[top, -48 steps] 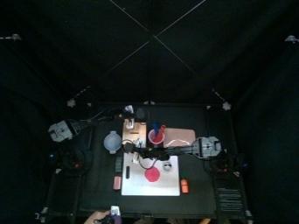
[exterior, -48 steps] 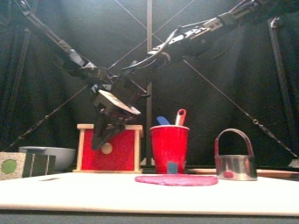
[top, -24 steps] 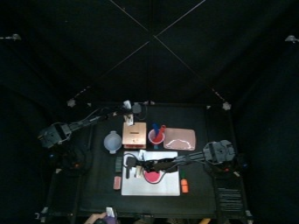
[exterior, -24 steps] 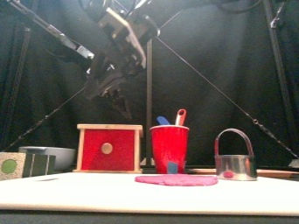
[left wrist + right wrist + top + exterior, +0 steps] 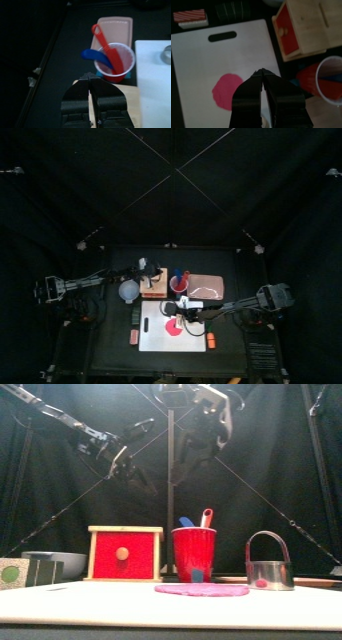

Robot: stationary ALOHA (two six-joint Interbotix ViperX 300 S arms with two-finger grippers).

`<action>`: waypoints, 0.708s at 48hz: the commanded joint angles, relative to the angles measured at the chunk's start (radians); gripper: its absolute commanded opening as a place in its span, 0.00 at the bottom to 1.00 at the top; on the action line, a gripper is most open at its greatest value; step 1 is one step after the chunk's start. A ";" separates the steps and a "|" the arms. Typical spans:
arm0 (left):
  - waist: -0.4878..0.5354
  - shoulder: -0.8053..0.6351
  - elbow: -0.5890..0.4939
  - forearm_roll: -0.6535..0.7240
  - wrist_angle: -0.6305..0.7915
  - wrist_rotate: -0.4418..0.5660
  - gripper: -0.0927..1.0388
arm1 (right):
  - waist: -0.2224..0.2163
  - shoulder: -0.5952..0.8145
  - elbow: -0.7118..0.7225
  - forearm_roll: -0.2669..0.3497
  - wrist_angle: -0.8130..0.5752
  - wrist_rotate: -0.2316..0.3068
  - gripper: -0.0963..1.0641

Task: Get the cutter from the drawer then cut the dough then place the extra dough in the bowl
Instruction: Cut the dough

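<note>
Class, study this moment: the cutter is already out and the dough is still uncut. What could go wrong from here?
1. The left gripper and right gripper both hang high with jaws shut, holding nothing. The cutter stands unheld beside the dough, so a descent without opening could knock it over.
2. The red cup with its knives stands close behind the dough, and an arm coming down might tip it.

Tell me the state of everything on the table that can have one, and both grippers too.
Drawer: shut, red front flush with the wooden box.
Dough: flat, uncut disc on the white board.
Cutter: upright on the board, handle up.
Red cup: upright, holding a blue knife and a red knife.
Bowl: upright, empty.
Left gripper: shut, holding nothing.
Right gripper: shut, holding nothing.
</note>
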 commanded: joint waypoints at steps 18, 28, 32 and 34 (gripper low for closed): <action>-0.390 -0.155 0.259 -0.150 -0.566 -0.008 0.35 | 0.018 -0.146 0.187 0.169 0.026 -0.005 0.97; -0.463 -0.152 0.321 -0.160 -0.707 -0.091 0.35 | 0.046 -0.144 0.222 0.184 0.106 -0.066 0.97; -0.468 -0.149 0.334 -0.158 -0.716 -0.126 0.35 | 0.066 -0.143 0.238 0.199 0.112 -0.112 0.97; -0.468 -0.146 0.336 -0.155 -0.719 -0.138 0.35 | 0.072 -0.140 0.242 0.210 0.109 -0.130 0.97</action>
